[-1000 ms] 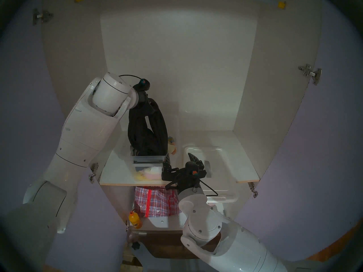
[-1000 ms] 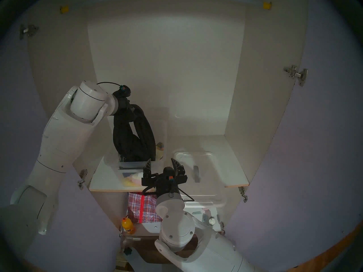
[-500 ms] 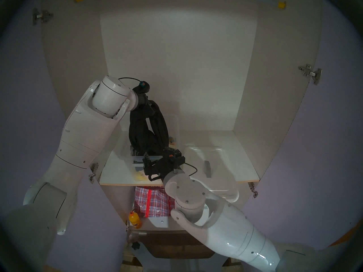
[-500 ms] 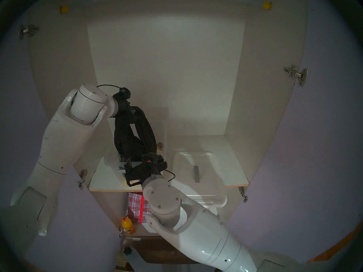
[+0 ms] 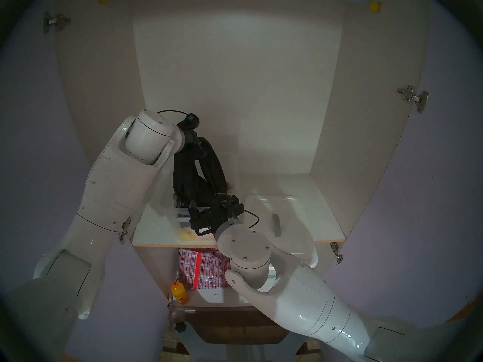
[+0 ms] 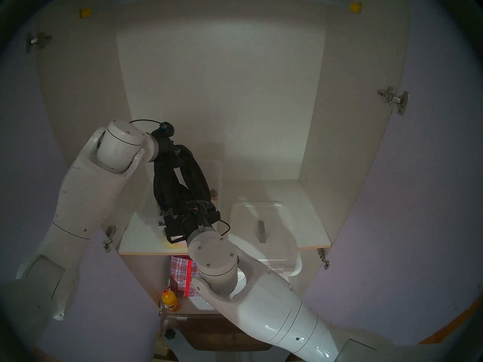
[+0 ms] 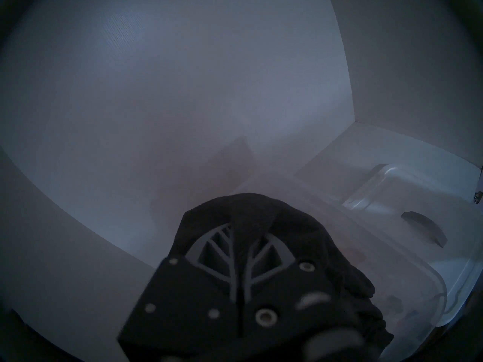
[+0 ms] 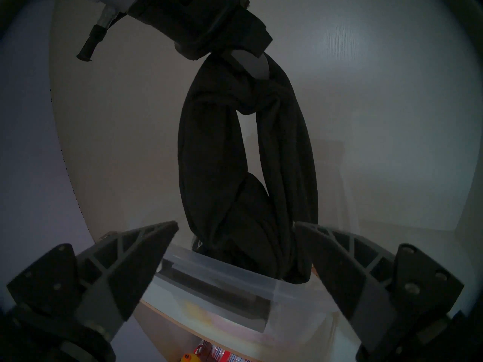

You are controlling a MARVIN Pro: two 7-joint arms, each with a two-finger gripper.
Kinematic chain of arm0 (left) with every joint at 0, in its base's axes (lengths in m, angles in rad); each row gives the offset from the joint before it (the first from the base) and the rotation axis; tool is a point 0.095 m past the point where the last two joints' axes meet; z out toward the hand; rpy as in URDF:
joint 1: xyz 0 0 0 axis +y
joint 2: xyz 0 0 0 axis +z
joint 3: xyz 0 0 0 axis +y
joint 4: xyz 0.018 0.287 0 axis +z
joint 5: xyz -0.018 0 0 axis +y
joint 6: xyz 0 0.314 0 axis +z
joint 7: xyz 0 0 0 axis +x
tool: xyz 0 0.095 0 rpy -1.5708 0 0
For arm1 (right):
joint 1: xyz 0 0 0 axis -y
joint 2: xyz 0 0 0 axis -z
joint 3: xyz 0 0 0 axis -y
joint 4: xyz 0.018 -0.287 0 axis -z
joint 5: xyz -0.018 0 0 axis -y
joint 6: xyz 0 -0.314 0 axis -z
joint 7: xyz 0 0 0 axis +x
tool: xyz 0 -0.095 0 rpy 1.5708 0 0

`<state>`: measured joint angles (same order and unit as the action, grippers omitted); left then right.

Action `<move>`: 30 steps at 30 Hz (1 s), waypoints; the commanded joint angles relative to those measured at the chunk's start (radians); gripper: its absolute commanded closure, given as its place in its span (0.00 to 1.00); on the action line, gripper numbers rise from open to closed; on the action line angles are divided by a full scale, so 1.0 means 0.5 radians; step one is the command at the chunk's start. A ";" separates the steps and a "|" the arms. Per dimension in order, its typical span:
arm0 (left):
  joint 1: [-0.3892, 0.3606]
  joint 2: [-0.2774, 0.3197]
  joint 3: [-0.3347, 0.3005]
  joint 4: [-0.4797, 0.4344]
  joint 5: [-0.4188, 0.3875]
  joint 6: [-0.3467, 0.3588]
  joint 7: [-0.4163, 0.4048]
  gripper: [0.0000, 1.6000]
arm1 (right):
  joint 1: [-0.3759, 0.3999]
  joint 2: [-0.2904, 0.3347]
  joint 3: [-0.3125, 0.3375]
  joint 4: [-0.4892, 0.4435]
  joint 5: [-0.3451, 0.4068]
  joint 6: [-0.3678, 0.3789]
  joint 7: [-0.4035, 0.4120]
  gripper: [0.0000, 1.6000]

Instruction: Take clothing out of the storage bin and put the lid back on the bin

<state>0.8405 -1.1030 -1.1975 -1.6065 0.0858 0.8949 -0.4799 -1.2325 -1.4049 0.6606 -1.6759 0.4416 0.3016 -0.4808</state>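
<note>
The black clothing [image 5: 198,176] hangs in a long bunched loop from my left gripper [image 5: 200,144], which is shut on its top fold above the storage bin [image 5: 183,215]. The garment's lower end [image 8: 261,249] sits just behind the clear bin's front rim [image 8: 217,283]. My right gripper [image 8: 235,223] is open, level with that rim, its fingers on either side of the hanging cloth's bottom without touching it. The white lid [image 5: 282,215] with its grey strip handle lies flat on the shelf to the bin's right. The left wrist view shows black cloth [image 7: 248,210] pinched between the fingers.
Small yellow and pink cloths [image 5: 187,234] lie in the bin's front. The bin stands on a white cupboard shelf [image 5: 151,228] between open doors. Below it are a red-and-white checked bag [image 5: 201,270] and an orange bottle [image 5: 179,294].
My right gripper has swung left from over the lid's near-left corner to the bin's front, facing the hanging clothing. The left arm has sunk slightly, still holding the garment.
</note>
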 commanded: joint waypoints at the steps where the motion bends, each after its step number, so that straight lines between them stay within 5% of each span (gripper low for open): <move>1: -0.126 -0.045 0.002 -0.061 0.013 0.001 0.012 1.00 | 0.128 -0.163 0.002 0.140 -0.033 -0.052 -0.021 0.00; 10: -0.110 -0.069 0.050 -0.203 0.042 0.130 0.046 1.00 | 0.319 -0.335 0.017 0.419 -0.057 -0.182 -0.012 0.00; 23: -0.078 -0.040 0.013 -0.219 0.050 0.130 0.074 1.00 | 0.208 -0.051 0.109 0.113 -0.044 -0.180 -0.045 0.00; 30: -0.117 -0.017 0.027 -0.177 0.016 0.130 0.007 1.00 | 0.288 -0.115 0.121 0.255 0.005 -0.152 -0.006 0.00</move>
<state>0.8352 -1.1175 -1.1728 -1.6858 0.1040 0.9659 -0.4512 -1.1393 -1.4032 0.7084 -1.5765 0.4220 0.2340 -0.5031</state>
